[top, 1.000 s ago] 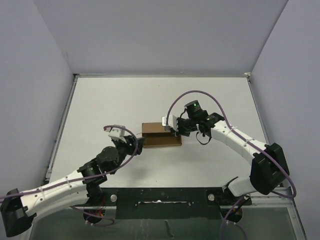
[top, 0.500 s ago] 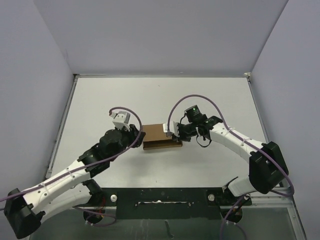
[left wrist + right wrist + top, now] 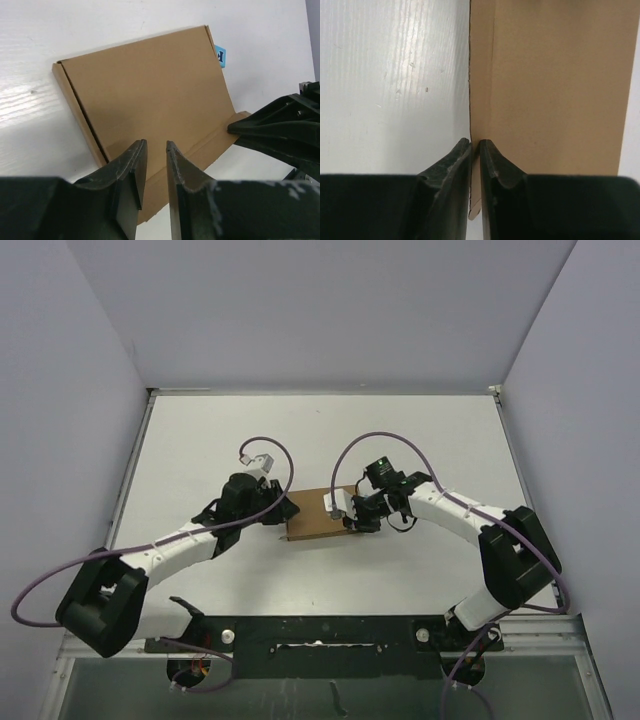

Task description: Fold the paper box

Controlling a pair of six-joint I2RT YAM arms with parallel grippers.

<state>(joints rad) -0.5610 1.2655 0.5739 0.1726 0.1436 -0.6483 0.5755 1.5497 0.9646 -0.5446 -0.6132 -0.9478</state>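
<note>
Broadly, room: plain pale walls (image 3: 300, 310) on three sides, closing round the work area.
Surface: white table (image 3: 200, 440), faintly streaked in the wrist views.
Arms: left arm (image 3: 170, 545) and right arm (image 3: 460, 515), reaching inward from the near edge and meeting at mid-table.
Task piece: paper box (image 3: 312, 520), brown cardboard, lying at mid-table between both pincers; mostly flat, with one panel bowing up from a lower strip in the left wrist view.
Long axis: runs left to right across the table, slightly tilted; one end toward each pincer, neither arm clearly nearer.
Pincer, left: left gripper (image 3: 156, 145), narrowly parted, poised over the box's left end with cardboard showing through the gap; contact cannot be told.
Pincer, right: right gripper (image 3: 475, 142), pressed nearly together, pinching a thin edge at the box's right end.
Coming move, as judged: turns on the right pinch anchoring one end while the left takes the other.
Small item: blue tag (image 3: 220, 54), peeking from behind the box's far corner.
</note>
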